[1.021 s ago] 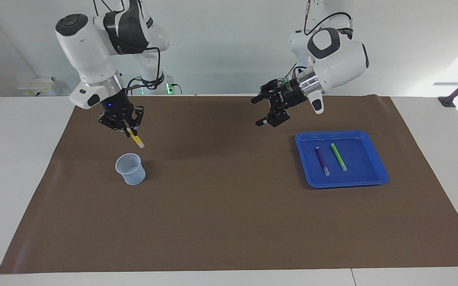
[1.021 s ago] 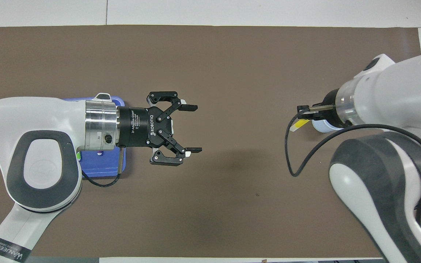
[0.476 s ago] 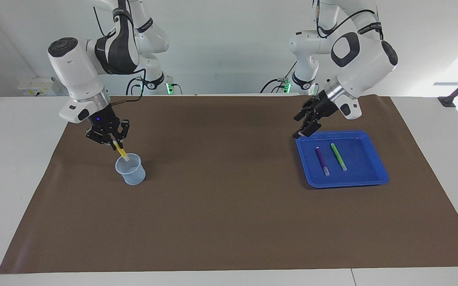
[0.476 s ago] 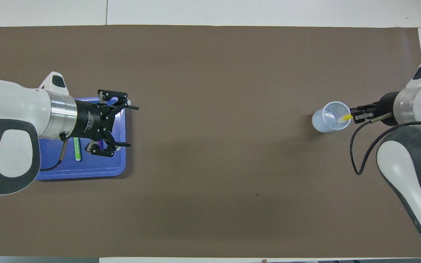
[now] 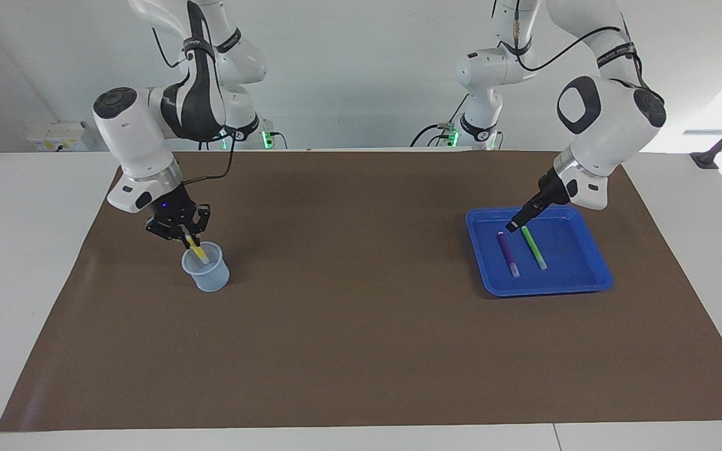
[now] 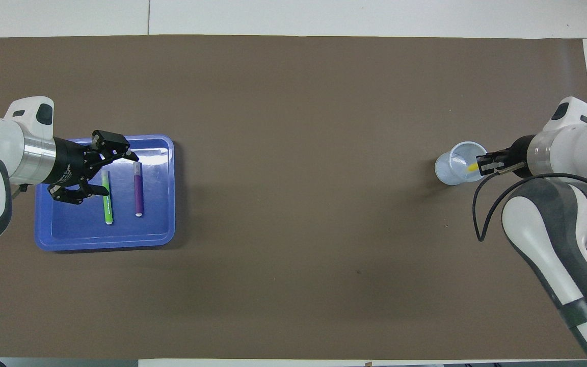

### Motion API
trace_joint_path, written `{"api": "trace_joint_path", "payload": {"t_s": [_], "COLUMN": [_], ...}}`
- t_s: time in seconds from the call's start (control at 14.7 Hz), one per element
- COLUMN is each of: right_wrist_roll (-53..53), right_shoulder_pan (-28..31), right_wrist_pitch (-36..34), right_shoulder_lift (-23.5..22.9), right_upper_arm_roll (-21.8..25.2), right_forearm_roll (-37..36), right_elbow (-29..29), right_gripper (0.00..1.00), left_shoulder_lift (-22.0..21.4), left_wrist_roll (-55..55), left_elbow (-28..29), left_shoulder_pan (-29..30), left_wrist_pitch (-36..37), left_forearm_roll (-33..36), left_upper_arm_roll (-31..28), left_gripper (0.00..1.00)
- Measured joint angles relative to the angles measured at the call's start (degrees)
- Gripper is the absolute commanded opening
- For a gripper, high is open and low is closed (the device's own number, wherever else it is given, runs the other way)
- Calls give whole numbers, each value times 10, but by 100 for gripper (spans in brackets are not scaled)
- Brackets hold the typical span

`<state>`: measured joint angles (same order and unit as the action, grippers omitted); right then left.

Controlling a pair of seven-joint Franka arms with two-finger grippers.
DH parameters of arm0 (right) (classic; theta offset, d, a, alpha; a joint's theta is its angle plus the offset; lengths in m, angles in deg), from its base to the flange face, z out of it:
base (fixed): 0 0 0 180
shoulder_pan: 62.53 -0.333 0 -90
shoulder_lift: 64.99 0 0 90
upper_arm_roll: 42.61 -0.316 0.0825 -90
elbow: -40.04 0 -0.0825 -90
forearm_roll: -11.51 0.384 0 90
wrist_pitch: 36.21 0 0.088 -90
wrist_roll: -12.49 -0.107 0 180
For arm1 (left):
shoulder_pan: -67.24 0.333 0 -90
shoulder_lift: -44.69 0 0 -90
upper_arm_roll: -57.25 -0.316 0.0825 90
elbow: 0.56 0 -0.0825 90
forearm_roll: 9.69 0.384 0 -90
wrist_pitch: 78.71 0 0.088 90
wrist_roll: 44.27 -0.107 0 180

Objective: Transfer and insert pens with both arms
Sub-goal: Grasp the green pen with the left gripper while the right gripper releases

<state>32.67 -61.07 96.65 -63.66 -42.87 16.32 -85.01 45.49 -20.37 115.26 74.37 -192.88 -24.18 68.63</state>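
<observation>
The right end effector [image 5: 189, 238] is clamped on the yellow pen [image 5: 198, 250], a slim marker held tilted, its lower end dipping inside the pale blue translucent cup [image 5: 207, 268]. In the overhead view the pen's yellow barrel [image 6: 472, 166] shows just past the black fingertips, over the cup's rim [image 6: 449, 162]. The cup stands upright on the brown mat [image 5: 348, 326] that covers the bench, toward the right arm's end.

The left end effector [image 6: 107, 172] hangs over the blue tray [image 5: 593, 279] with its fingers spread apart, gripping nothing, above the ends of the two pens that lie farther from the robots. The green pen [image 5: 533, 247] and the purple pen [image 5: 507, 252] lie flat in the tray, side by side and nearly parallel, apart from each other. Each is a slender coloured barrel ending in a pale whitish tip, and both tips point away from the robots. The tray sits toward the left arm's end of the bench, well apart from the cup.
</observation>
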Motion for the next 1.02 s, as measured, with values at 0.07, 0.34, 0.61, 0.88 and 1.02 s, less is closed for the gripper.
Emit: {"api": "trace_joint_path", "payload": {"t_s": [0.07, 0.34, 0.61, 0.88, 1.02], "right_wrist_roll": [7, 15, 15, 15, 15], "right_shoulder_pan": [2, 4, 4, 4, 4], "right_wrist_pitch": [9, 27, 34, 34, 35], "right_shoulder_lift": [0, 0, 0, 1, 2], "right_upper_arm_roll": [0, -1, -4, -5, -5], "right_forearm_roll": [0, 0, 0, 0, 0], "right_elbow": [-9, -29, -40, -41, -40], "right_gripper": [0, 0, 54, 87, 100], "left_shoulder_lift": [11, 60, 100, 124, 125], "left_wrist_roll": [-53, -197, -253, -261, -262], "left_elbow": [0, 4, 30, 40, 45], "left_shoulder_pan": [4, 7, 14, 16, 16], "left_wrist_pitch": [-8, -64, -140, -169, -169], "left_forearm_roll": [26, 109, 167, 194, 195], "left_upper_arm_roll": [0, 0, 0, 0, 0], "left_gripper": [100, 100, 98, 92, 90]}}
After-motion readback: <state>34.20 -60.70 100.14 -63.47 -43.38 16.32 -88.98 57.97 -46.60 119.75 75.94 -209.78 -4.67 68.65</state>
